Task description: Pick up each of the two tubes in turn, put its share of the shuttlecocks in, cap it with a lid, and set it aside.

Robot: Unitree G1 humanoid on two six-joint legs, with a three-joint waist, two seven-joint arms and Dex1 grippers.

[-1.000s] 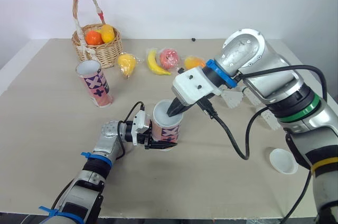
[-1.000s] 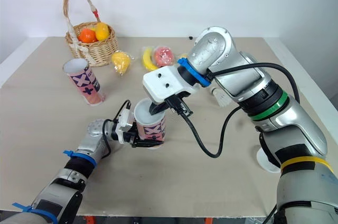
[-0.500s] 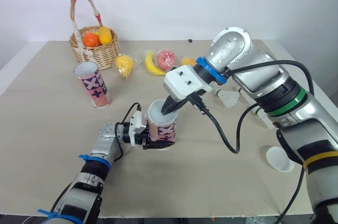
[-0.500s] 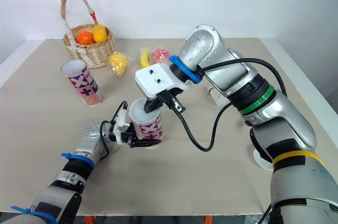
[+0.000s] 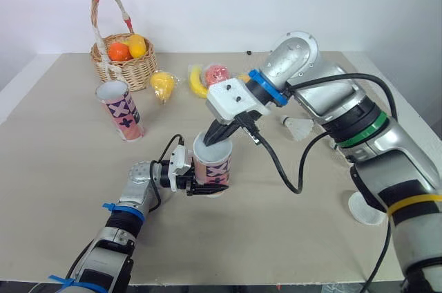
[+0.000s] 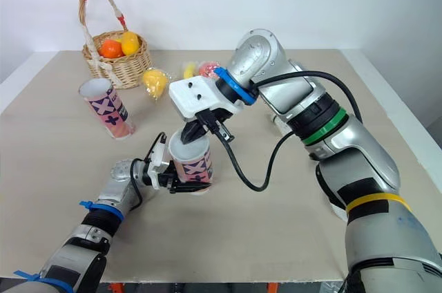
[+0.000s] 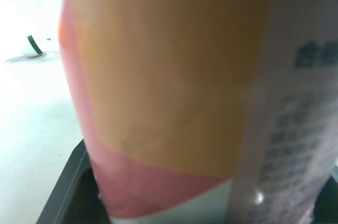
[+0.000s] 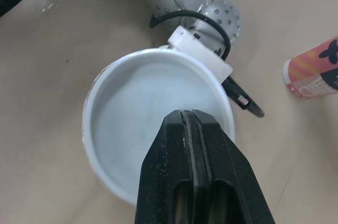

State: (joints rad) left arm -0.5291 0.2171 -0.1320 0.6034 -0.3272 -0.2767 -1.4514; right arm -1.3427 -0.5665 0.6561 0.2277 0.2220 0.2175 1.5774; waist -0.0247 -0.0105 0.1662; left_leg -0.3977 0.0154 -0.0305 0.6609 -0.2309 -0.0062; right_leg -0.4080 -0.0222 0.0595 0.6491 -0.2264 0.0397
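Pink spare tube point(image 5: 124, 110) stands at left on the table point(image 5: 55, 168); left gripper point(image 5: 204, 187) clamps the centre tube point(image 5: 214, 167) near its base — upright, uncapped; right gripper point(image 5: 210, 140), fingers pressed together, points into its mouth; shuttlecock point(image 5: 298, 127) and lid point(image 5: 364, 209) lie at right.

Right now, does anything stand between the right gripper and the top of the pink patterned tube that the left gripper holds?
Nothing visible does. The right gripper, jaws shut, hangs over the white top of the pink patterned cardboard tube, and no object lies between them. The left gripper clamps the tube low on its side.
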